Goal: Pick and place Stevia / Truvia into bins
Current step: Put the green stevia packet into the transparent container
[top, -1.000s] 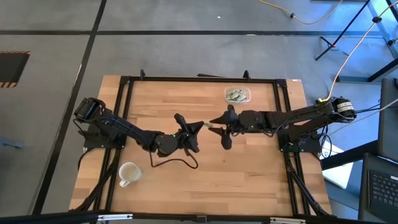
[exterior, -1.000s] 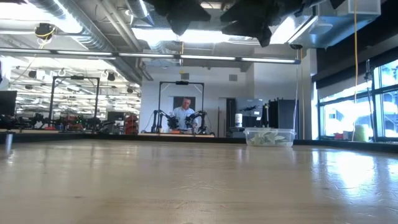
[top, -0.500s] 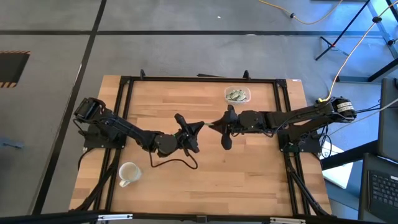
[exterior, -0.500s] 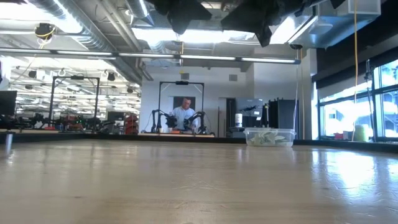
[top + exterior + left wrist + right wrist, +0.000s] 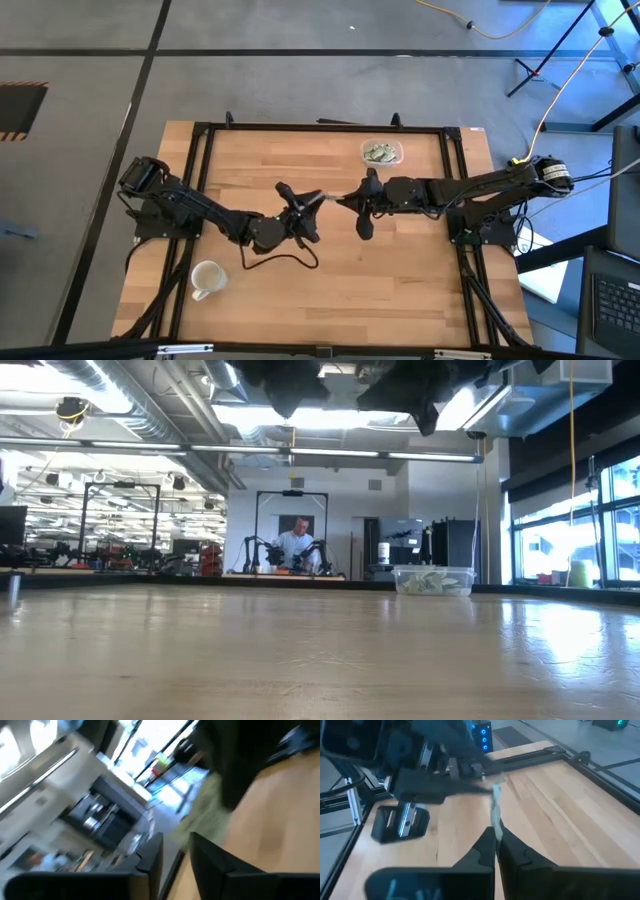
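Observation:
A pale green and white sachet (image 5: 494, 805) is held in the air over the table's middle, between my two grippers. My right gripper (image 5: 343, 200) is shut on it, and in the right wrist view (image 5: 495, 837) the sachet stretches away from the fingers. My left gripper (image 5: 303, 198) is open. Its fingertips (image 5: 487, 779) stand at the sachet's free end (image 5: 496, 784); I cannot tell whether they touch it. The sachet shows blurred in the left wrist view (image 5: 207, 802). The clear bin (image 5: 381, 152) holds several sachets at the far side, right of the middle. My right gripper pinches the sachet's near end (image 5: 495, 826) between its two fingers. The fingers lie level, coming from the table's right side. The sachet is lifted clear of the table and sticks out beyond the fingertips toward my left gripper.
A white mug (image 5: 205, 278) stands near the table's front left. A dark cable (image 5: 285, 262) loops under my left arm. In the low view the bin (image 5: 433, 580) stands at the far right, and both grippers hang high above the wood. A person sits far back in the room.
My left gripper has turned a little and opened slightly at the sachet's free end, which now shows pale at its fingertip. My right gripper has closed on the sachet, nearly still.

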